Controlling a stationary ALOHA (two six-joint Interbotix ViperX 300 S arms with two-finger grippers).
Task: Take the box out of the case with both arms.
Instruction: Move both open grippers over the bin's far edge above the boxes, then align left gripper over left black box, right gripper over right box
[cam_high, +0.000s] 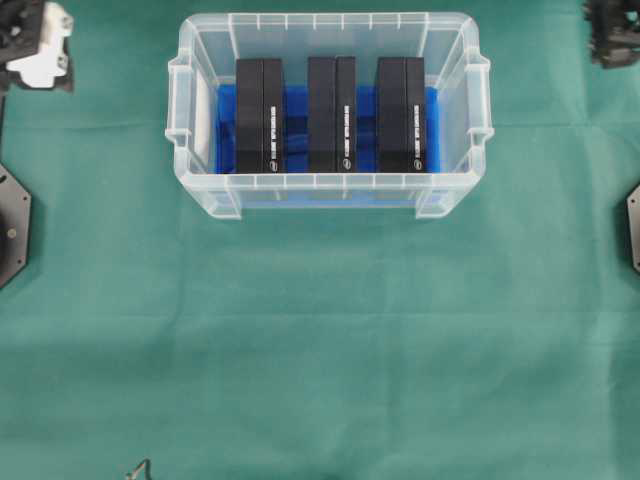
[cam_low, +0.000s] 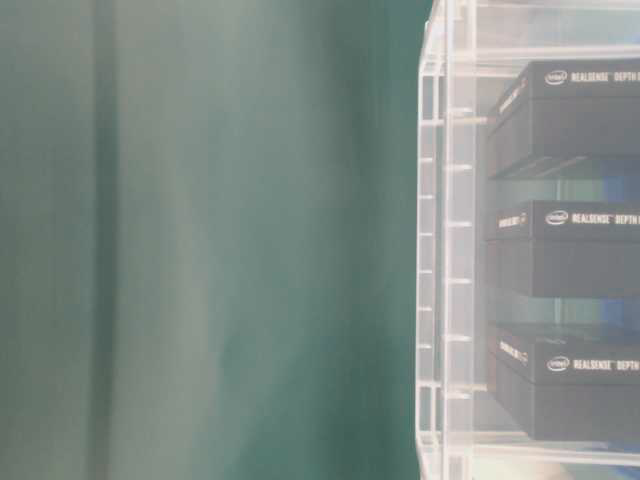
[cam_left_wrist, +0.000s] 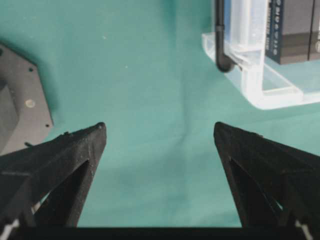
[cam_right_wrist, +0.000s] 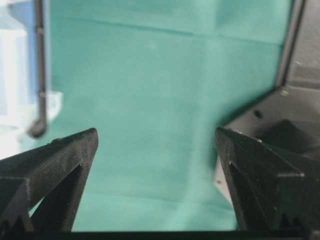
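Nothing of the task is showing as done yet; all lifting is remaining. Nearest the wrist cameras, the left gripper (cam_left_wrist: 160, 132) is hanging over bare green cloth (cam_left_wrist: 150, 75) with its jaws standing wide apart and nothing between them; the right gripper (cam_right_wrist: 156, 137) is doing the same on its side, jaws spread and empty. Both are sitting well apart from the case (cam_high: 328, 198), which is resting on the cloth toward the far middle of the table in the overhead view. Inside it, three black boxes are standing on edge in a row on the blue liner (cam_high: 225, 130): left box (cam_high: 261, 115), middle box (cam_high: 331, 113), right box (cam_high: 401, 114). None is being touched. Which box is meant cannot be told. In the table-level view the box labels are reading "intel REALSENSE DEPTH", cut off at the frame edge; the white print on the box edges seen from overhead is too small to read.
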